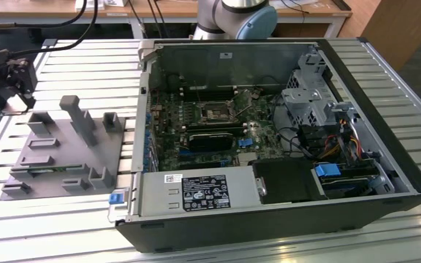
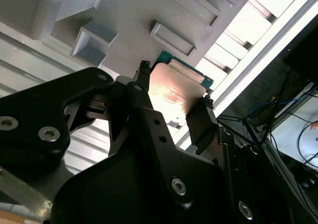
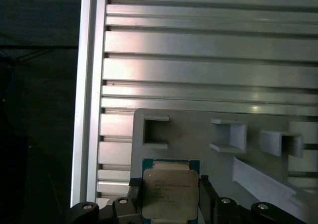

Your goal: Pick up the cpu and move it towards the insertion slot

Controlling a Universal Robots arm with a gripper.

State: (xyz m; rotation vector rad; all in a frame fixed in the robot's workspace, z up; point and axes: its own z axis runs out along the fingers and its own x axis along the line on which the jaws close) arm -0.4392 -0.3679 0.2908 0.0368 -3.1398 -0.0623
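Two fingers (image 2: 198, 122) grip the cpu (image 3: 170, 194) by opposite edges, near the grey fixture (image 3: 198, 134).

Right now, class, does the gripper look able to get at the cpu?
Probably yes: in both wrist views the gripper sits astride the cpu, its fingers seemingly pressed on two opposite edges; nothing stands in the way.

Shiny metal-lidded cpu (image 3: 170, 194), matt grey fixture (image 3: 198, 139)
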